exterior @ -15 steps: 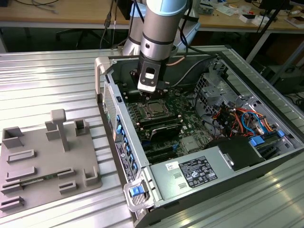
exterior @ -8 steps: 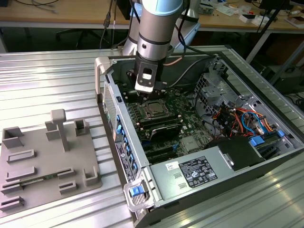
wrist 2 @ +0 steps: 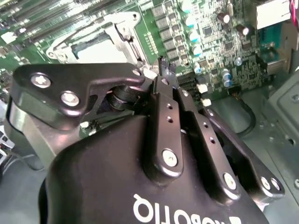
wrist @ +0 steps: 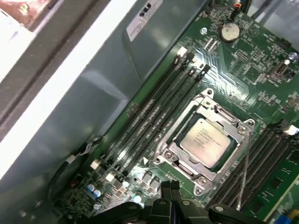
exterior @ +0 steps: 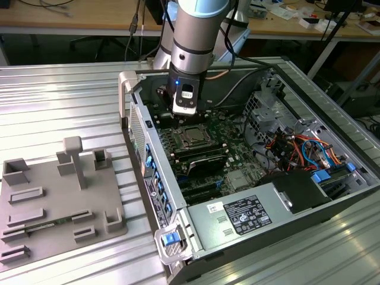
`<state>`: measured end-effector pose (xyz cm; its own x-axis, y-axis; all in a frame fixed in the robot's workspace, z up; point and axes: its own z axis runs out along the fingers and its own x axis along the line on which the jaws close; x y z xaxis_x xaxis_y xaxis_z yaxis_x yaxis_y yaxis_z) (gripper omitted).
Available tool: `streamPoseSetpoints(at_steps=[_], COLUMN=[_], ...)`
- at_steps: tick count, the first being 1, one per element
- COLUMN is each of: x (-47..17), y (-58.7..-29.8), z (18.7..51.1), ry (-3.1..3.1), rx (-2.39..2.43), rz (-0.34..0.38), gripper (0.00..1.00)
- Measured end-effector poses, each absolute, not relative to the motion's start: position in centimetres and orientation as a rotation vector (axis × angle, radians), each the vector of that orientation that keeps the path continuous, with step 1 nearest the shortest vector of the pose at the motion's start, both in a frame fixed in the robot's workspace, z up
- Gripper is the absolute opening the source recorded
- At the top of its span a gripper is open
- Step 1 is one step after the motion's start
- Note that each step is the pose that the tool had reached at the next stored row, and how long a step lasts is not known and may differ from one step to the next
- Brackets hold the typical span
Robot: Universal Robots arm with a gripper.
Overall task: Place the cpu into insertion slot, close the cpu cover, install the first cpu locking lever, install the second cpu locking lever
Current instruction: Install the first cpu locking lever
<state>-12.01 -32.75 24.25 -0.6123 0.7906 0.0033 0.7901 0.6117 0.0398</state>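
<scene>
At the exterior view's left a grey fixture tray (exterior: 59, 202) with raised blocks lies on the ribbed metal worktop (exterior: 53, 101). Just beside it, towards the exterior view's right, stands the open computer case (exterior: 155, 196) with the green motherboard (exterior: 228, 133) inside. The arm (exterior: 196, 35) reaches down over the board's far part, and the gripper (exterior: 185, 111) hangs close above the board, just beyond the insertion slot (exterior: 191, 135). Further to the exterior view's right are the grey power supply (exterior: 246, 215) and a bundle of orange and blue cables (exterior: 309, 151).

In the first wrist view the cpu (wrist: 205, 140) sits flat in the slot, silver face up. The cpu cover (wrist: 181, 159) lies down around it and frames it. A thin wire lever (wrist: 245, 172) runs out from one corner of the cover, across a bank of long black memory slots (wrist: 264, 158). In both wrist views the jaws are closed on each other and hold nothing, near the socket but apart from it
</scene>
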Motion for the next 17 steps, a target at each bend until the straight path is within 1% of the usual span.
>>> streamPoseSetpoints(at_steps=[2,17], x=[-12.13,-12.52], y=[-32.75,-32.62], z=[24.25,24.26], ry=[2.812,2.832], rx=[1.380,1.340], rz=[0.080,0.080], gripper=[0.11,0.11])
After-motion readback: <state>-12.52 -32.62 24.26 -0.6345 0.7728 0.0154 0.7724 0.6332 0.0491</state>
